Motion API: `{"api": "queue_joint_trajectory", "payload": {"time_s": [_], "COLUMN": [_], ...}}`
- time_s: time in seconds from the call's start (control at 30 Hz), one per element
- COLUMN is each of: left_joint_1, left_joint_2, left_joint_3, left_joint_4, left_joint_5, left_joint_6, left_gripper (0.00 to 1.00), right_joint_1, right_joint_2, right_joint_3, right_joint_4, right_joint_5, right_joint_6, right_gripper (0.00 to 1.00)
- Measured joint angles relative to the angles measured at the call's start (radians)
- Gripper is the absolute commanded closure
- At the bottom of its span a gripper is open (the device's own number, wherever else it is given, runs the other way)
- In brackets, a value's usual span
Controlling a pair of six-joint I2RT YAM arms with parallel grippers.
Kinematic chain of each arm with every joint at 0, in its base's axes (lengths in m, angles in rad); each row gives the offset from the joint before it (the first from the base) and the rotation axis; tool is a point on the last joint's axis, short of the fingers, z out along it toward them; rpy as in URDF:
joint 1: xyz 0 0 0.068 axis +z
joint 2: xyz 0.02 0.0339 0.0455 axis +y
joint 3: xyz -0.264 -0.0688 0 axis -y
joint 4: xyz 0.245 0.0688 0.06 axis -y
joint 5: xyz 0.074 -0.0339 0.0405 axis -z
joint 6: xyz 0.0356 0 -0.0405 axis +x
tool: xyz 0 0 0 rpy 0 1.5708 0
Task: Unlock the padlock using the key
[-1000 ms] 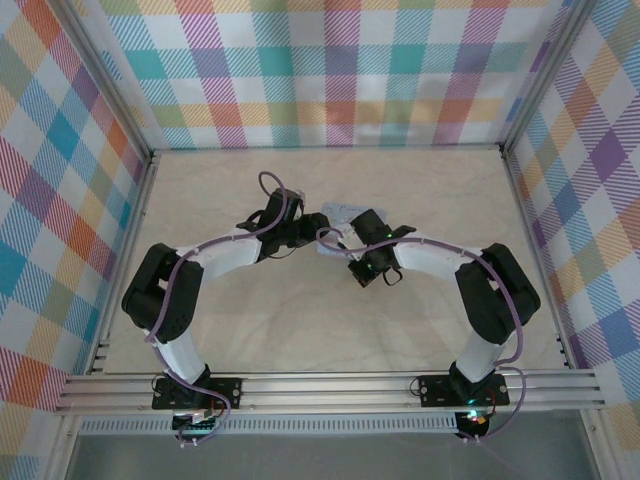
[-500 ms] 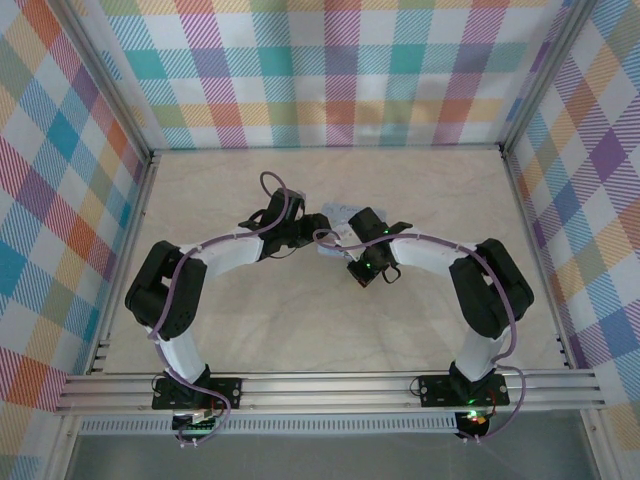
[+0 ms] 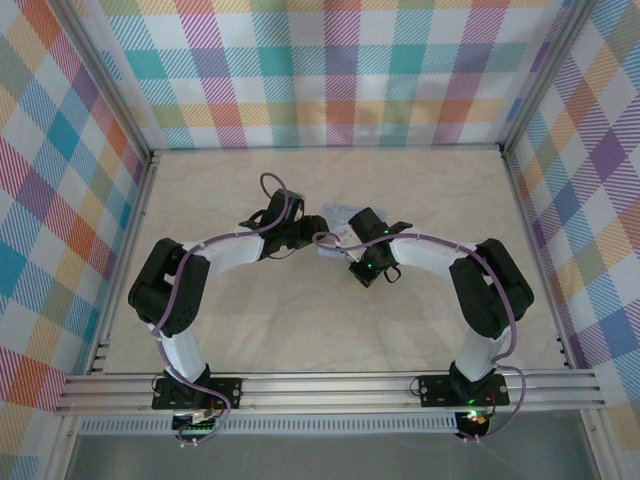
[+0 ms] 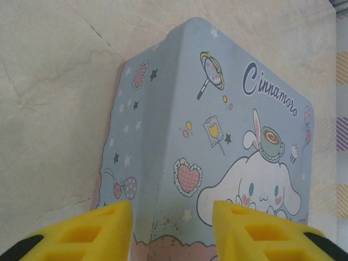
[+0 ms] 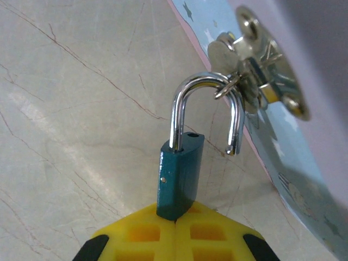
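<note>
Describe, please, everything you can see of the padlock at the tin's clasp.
The padlock has a small dark-teal body, metal by the look, and a shiny silver shackle. It is unlocked: one shackle leg sits in the body, while the other hangs free beside an empty hole in the body's top. The shackle is hooked through the clasp of the pale-blue tin. The right gripper is shut on the body's lower end.

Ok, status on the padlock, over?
Right fingers shut on padlock body. Shackle sprung open, hooked through hasp on tin. Left fingers straddle tin, contact unclear.
</note>
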Motion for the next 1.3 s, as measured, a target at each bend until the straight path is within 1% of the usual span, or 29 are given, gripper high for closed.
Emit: {"api": "queue_joint_trajectory", "payload": {"time_s": [0.17, 0.23, 0.43, 1.07, 1.3], "left_joint_1": [0.000, 0.000, 0.000, 0.001, 0.002], "left_joint_2": [0.016, 0.021, 0.027, 0.027, 0.027], "left_joint_3": [0.001, 0.001, 0.001, 0.001, 0.001], "left_joint_4": [0.002, 0.007, 0.027, 0.029, 0.029], "left_joint_5": [0.016, 0.023, 0.040, 0.043, 0.044], "left_joint_6": [0.000, 0.000, -0.002, -0.004, -0.004], "left_gripper": [0.70, 0.72, 0.73, 0.73, 0.73], "right_joint_1": [0.000, 0.000, 0.006, 0.034, 0.034], "right_joint_2": [-0.018, -0.027, -0.034, -0.034, -0.034], "right_joint_3": [-0.037, -0.043, -0.043, -0.044, -0.042], "right_joint_4": [0.036, 0.042, 0.061, 0.073, 0.069], "right_joint_5": [0.016, 0.022, 0.049, 0.141, 0.144], "right_joint_6": [-0.033, -0.043, -0.084, -0.233, -0.249], "right_gripper": [1.00, 1.00, 1.00, 1.00, 1.00]}}
